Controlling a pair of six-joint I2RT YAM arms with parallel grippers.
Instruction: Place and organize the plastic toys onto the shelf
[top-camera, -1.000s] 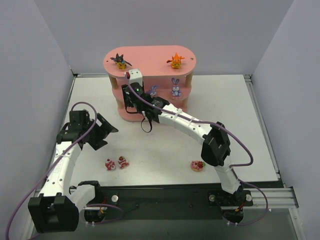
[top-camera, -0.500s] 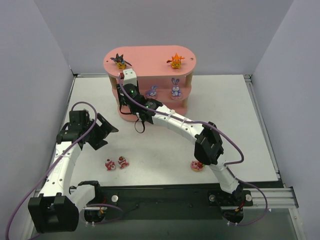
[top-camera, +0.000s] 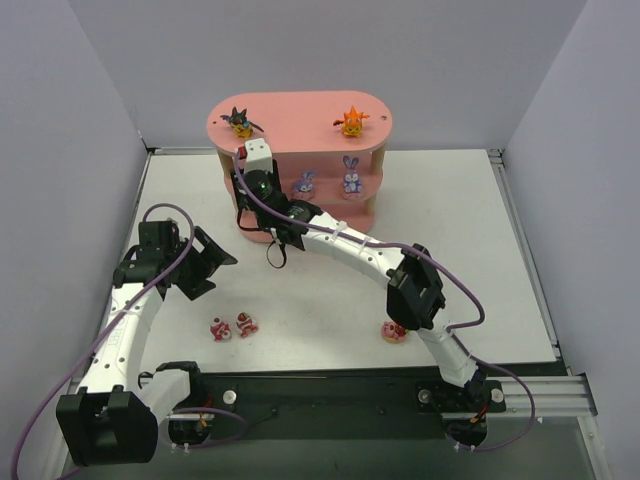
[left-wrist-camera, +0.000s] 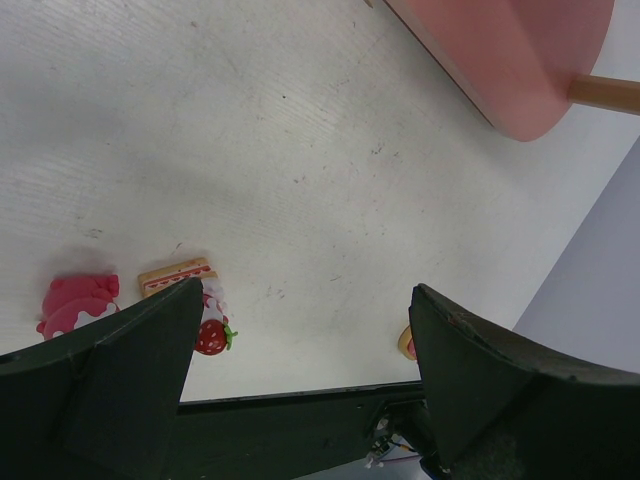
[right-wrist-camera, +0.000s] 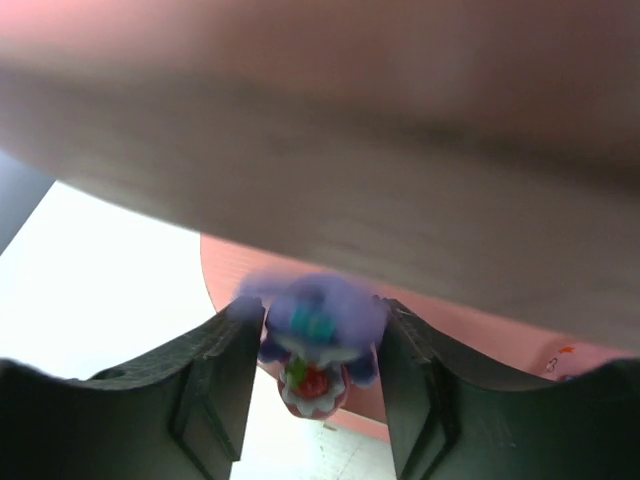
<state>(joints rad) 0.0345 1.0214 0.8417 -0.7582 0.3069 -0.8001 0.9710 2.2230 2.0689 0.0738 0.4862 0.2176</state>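
Now, from above, the right arm (top-camera: 350, 245) has swung left along the shelf (top-camera: 300, 115) and reaches into the left end of its middle tier, beside two bunnies (top-camera: 305, 183) standing there. Three red-and-white toys (top-camera: 246, 324) wait on the table (top-camera: 480, 250).

In the left wrist view, the left claw (left-wrist-camera: 308, 292) hangs wide and empty above two of them.

In the right wrist view, the right claw (right-wrist-camera: 320, 330) pinches a third bunny (right-wrist-camera: 315, 350) (blurred) under a shelf board, so the set-down seems close. No writing is readable anywhere.
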